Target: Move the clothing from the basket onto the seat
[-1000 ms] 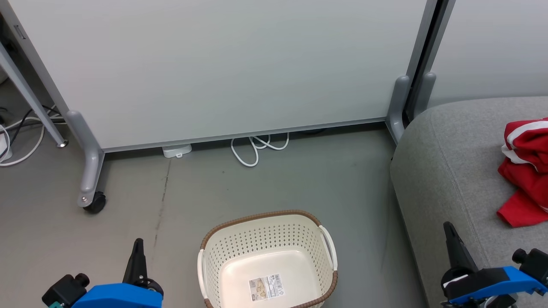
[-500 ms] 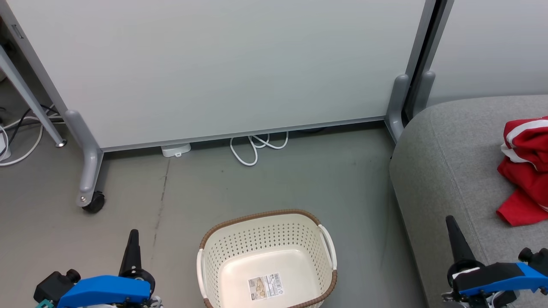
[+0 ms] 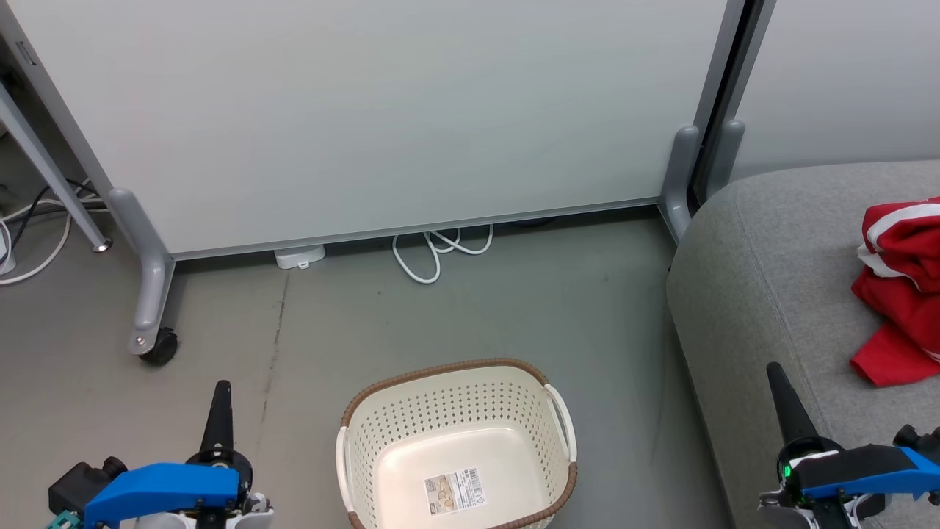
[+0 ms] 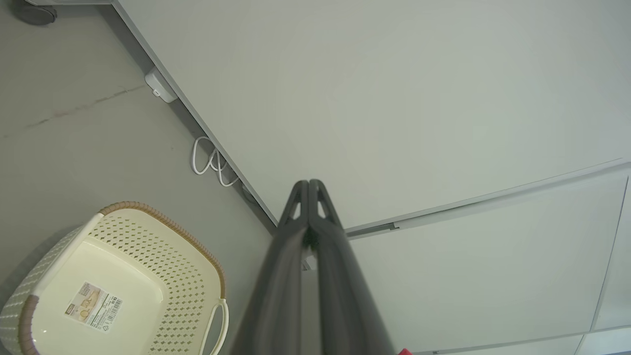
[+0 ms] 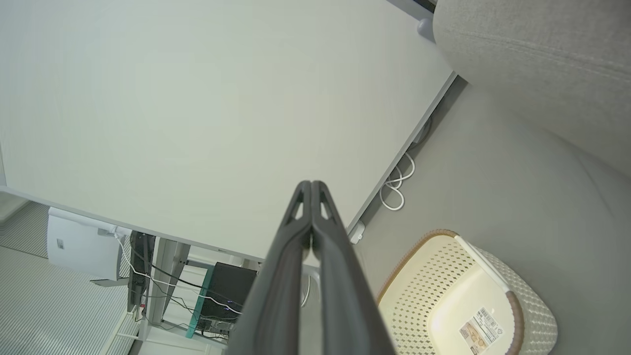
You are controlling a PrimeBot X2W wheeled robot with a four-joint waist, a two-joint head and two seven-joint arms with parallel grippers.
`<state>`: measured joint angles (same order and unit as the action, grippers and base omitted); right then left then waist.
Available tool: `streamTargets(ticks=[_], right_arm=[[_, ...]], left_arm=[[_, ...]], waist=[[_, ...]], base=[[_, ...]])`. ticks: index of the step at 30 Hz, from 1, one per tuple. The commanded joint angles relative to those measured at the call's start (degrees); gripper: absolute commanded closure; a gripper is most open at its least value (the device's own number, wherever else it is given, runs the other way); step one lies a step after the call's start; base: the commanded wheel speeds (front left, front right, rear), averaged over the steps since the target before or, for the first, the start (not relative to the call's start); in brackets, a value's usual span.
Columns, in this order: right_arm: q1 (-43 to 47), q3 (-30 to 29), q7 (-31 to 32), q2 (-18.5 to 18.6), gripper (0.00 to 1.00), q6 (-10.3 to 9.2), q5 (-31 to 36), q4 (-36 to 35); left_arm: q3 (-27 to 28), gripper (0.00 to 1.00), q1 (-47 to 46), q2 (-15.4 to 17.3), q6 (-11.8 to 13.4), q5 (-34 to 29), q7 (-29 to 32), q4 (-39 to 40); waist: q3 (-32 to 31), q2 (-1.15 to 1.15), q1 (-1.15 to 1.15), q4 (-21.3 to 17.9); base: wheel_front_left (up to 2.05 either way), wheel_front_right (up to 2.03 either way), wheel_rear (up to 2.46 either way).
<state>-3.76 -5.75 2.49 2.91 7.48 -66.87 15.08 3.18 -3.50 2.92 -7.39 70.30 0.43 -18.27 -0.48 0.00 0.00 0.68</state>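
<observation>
A barcode sticker (image 3: 456, 491) sits on the floor of the basket (image 3: 448, 402), toward its near edge; its print is too small to read.
</observation>
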Motion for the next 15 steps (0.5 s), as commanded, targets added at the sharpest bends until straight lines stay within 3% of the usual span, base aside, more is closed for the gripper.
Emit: streamTargets(ticks=[1, 15], right_arm=[[-1.39, -0.15, 0.34, 0.02, 1.00, 0.02, -2.00, -0.69], [-1.84, -0.37, 1.46, 0.00, 1.00, 0.02, -9.11, -0.84]], left_arm=[[0.57, 1.00, -1.37, 0.04, -0.11, 1.72, 0.59, 0.94], [1.40, 1.00, -1.90, 0.02, -0.13, 7.89, 2.24, 1.98]], waist=[[0.03, 0.00, 0.00, -0.03], [0.19, 0.00, 0.00, -0.20]], base=[[0.00, 0.00, 0.00], [0.00, 0.00, 0.00]])
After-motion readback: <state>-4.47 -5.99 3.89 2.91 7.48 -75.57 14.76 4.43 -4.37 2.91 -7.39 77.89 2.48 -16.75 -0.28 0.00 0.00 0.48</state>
